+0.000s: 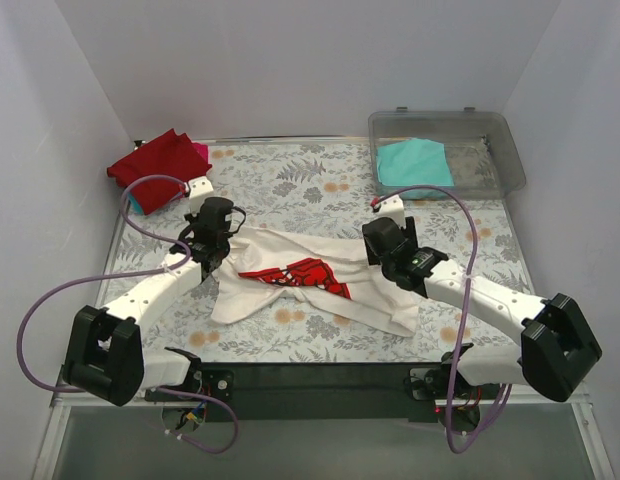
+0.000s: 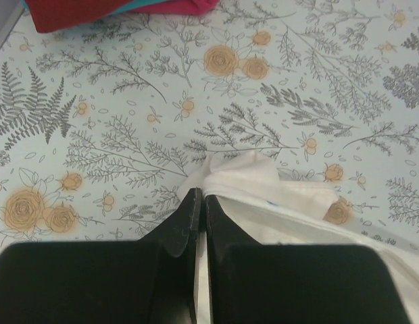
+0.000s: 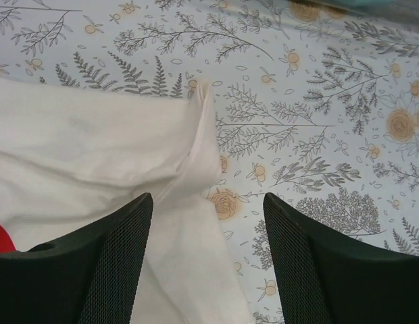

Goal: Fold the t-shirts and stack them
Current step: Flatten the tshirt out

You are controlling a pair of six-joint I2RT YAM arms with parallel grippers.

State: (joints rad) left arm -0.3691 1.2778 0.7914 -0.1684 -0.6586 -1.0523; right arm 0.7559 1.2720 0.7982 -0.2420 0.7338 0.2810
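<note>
Cotton in soft folds, the white t-shirt (image 1: 320, 290) with its red print lay crumpled mid-table, its hem rumpled toward the near edge. The left gripper (image 2: 199, 197) was pinched tight on the shirt's far-left corner. The right gripper (image 3: 206, 202) stood with its mesh-textured fingers apart above the far-right corner. Flat floral table covering (image 1: 290, 180) lay bare behind the shirt. A folded red t-shirt (image 1: 155, 160) sat at the far-left corner, and a teal t-shirt (image 1: 412, 162) lay in a clear plastic bin (image 1: 495, 140) at the far right.
</note>
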